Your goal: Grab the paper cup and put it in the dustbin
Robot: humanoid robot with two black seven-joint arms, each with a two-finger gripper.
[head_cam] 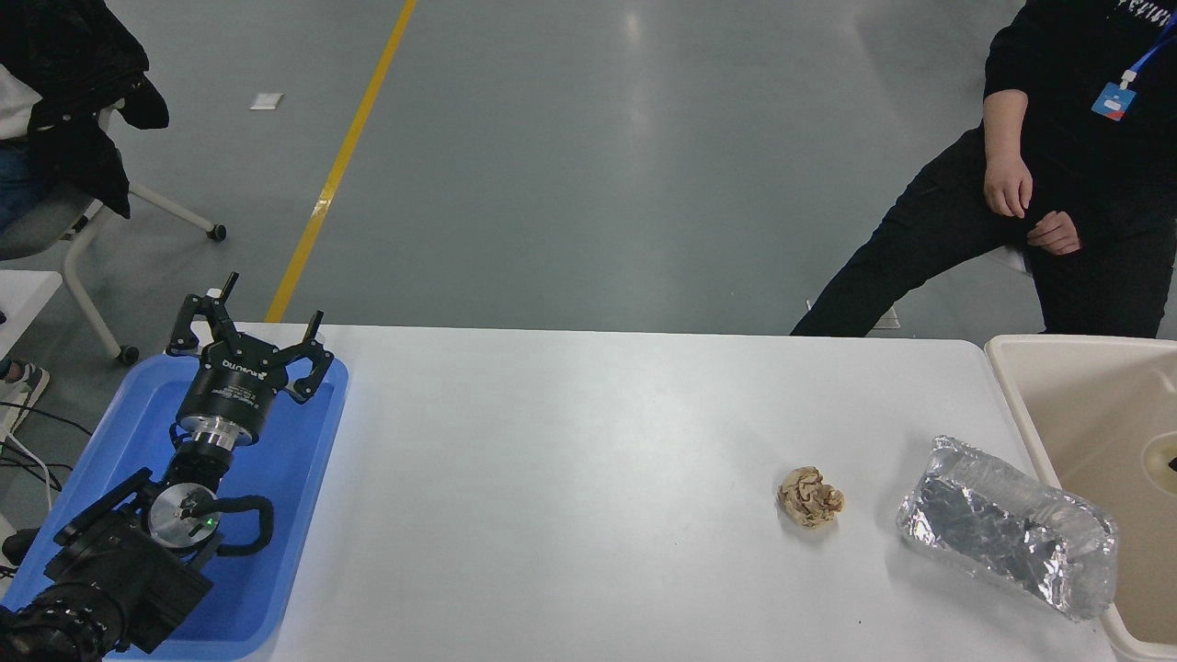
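The paper cup [1160,457] is still at the right gripper's fingers, over the dustbin [1016,397] at the right edge of the table [588,478], showing as a pale round shape against the bin's floor, though it is cut by the frame edge and faint enough that I would only call it probably the cup, mouth up. Only a black fingertip of the right gripper is in view, by the cup. The left gripper [253,333] hangs over the blue tray [303,515] at the far left, its fingers spread open and holding nothing, and it is well apart from the bin, with the whole table between them. So the relation that matters: the cup lies far to the right of those open fingers, still over the bin, and the arm working it is the right one. By the look of it the task is all but done. On the table near the bin rest a crumpled brown paper ball [810,496] and a foil-wrapped package [1009,526], the package just beside the bin's rim. A person [1057,184] sits beyond the far edge.
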